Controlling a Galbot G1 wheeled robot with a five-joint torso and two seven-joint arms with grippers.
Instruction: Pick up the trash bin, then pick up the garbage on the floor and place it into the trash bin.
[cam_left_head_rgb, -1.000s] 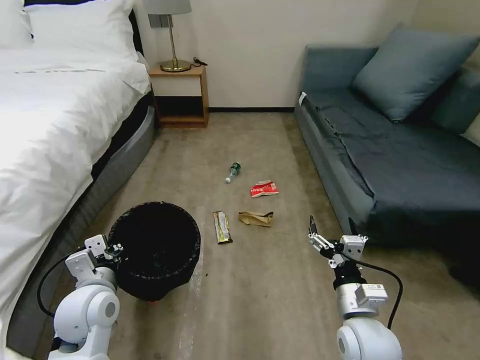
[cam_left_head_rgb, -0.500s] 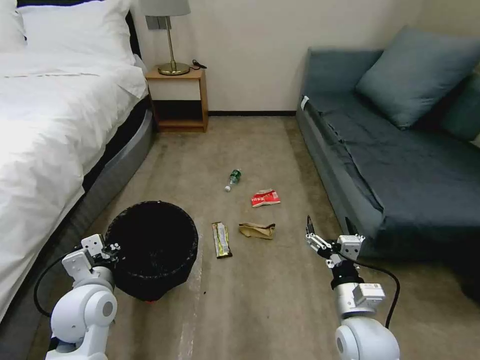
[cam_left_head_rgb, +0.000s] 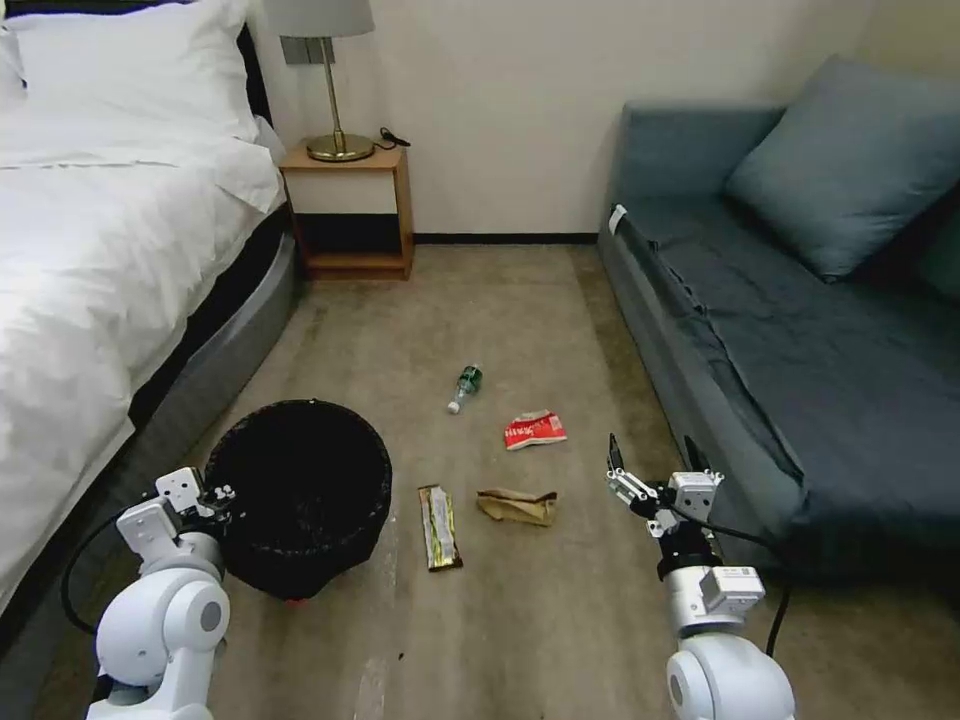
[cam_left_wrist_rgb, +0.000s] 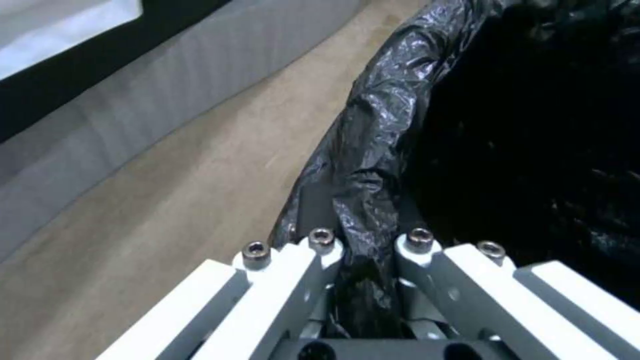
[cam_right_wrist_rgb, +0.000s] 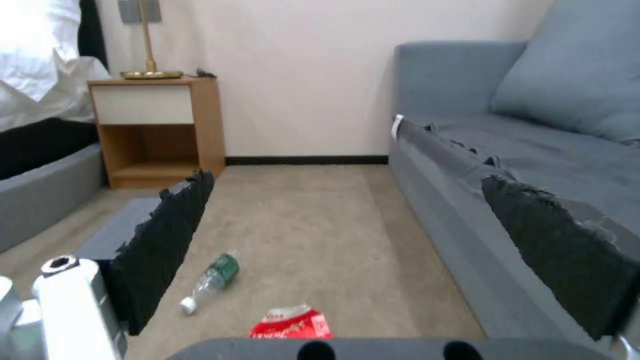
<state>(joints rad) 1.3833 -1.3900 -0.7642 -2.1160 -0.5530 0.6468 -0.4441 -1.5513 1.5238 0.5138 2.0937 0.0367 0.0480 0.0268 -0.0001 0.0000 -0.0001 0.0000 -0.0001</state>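
The round black trash bin (cam_left_head_rgb: 300, 490) with its black liner hangs at my left, a small red spot under its base. My left gripper (cam_left_head_rgb: 222, 497) is shut on the bin's lined rim (cam_left_wrist_rgb: 363, 200). The garbage lies on the carpet ahead: a green-labelled bottle (cam_left_head_rgb: 465, 386) (cam_right_wrist_rgb: 212, 281), a red-white snack packet (cam_left_head_rgb: 535, 430) (cam_right_wrist_rgb: 291, 323), a brown paper bag (cam_left_head_rgb: 517, 505) and a long gold-green wrapper (cam_left_head_rgb: 438, 526). My right gripper (cam_left_head_rgb: 650, 463) is held open above the floor, right of the paper bag, with nothing between its dark pads (cam_right_wrist_rgb: 167, 240).
A white bed (cam_left_head_rgb: 90, 250) runs along the left and a blue-grey sofa (cam_left_head_rgb: 800, 330) along the right. A wooden nightstand (cam_left_head_rgb: 348, 215) with a lamp stands at the back wall. The carpet between them forms a corridor.
The whole head view has shifted: the litter now sits lower and closer in the picture, so the camera has moved forward. Both arms keep their poses, the left still holding the bin.
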